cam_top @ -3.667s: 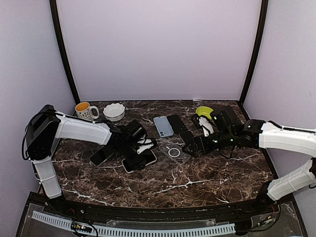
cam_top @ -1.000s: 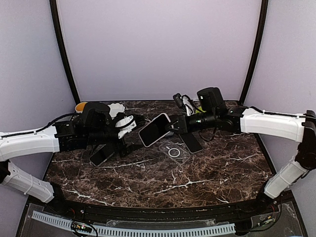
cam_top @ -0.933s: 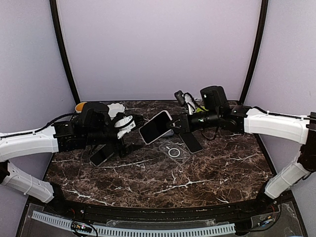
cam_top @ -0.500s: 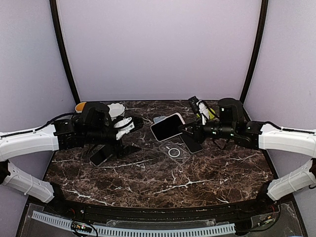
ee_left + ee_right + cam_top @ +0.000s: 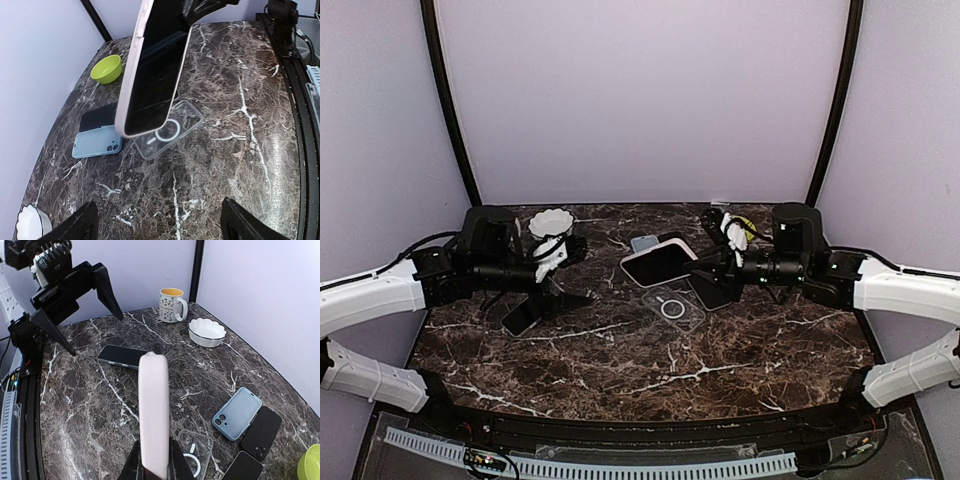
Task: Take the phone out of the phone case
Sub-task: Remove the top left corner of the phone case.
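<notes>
Now in hand: by my reckoning the setting-down; the phone is already free of its case and up in the air.
Phone: pale-edged, dark-faced, tilted on edge above the middle of the table, held by one end.
Right gripper: fingers pinched tight across the phone's thickness, near its lower end in the wrist view.
Left gripper: fingers spread wide with nothing between them, hanging well off to the left of the phone.
Clear case: lies flat and bare on the marble, ring marking up, just below and in front of the hanging phone.
Doing it well: I would bring the phone down flat onto bare stone beside the clear case, not onto it. The long free end should meet the table gently before the pinch lets go.
Risk: the grip is only at one end, so a quick swing could lever the phone loose.
Crowding behind: a blue case and black slabs, phones or cases I cannot tell, lie close to the clear case.
Further off: green bowl at the right rear, white bowl and mug at the left rear, a dark handset flat near the left arm.
Open ground: the near half of the table looks the roomiest.
</notes>
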Available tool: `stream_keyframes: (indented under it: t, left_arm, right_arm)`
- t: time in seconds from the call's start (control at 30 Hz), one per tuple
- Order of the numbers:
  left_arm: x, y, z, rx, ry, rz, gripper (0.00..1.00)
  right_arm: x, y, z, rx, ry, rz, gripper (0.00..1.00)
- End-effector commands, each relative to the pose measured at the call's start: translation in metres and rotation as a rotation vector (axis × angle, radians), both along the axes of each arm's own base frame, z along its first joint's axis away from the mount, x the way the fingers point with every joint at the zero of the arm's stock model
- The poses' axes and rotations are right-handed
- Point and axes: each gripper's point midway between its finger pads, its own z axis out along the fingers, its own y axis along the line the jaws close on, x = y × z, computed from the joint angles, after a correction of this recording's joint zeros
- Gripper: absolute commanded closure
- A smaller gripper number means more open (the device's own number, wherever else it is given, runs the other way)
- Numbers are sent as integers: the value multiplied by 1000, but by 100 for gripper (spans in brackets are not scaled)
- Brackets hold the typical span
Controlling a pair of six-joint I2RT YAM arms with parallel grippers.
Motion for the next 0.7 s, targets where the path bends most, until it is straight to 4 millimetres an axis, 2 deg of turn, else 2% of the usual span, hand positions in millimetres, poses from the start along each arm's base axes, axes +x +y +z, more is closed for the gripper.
stream_keyframes:
  t: [0.0,0.17,0.37,0.5,0.67]
  left_arm:
    - [-34,-2,8,-58,-85,-192,13]
    - [-52,0,3,-67,-131,-283,13]
    - [-67,1,-5,-69,-138,-364,14]
    - [-78,1,-10,-74,-144,-423,18]
    - [-86,-1,-15,-82,-133,-482,27]
  right_arm:
    - [-29,12,33,74,-221,208,100]
    - [-45,10,30,93,-282,277,100]
    - [-50,10,30,90,-341,296,100]
    - [-58,10,27,81,-410,334,100]
    - [-64,17,24,51,-416,392,100]
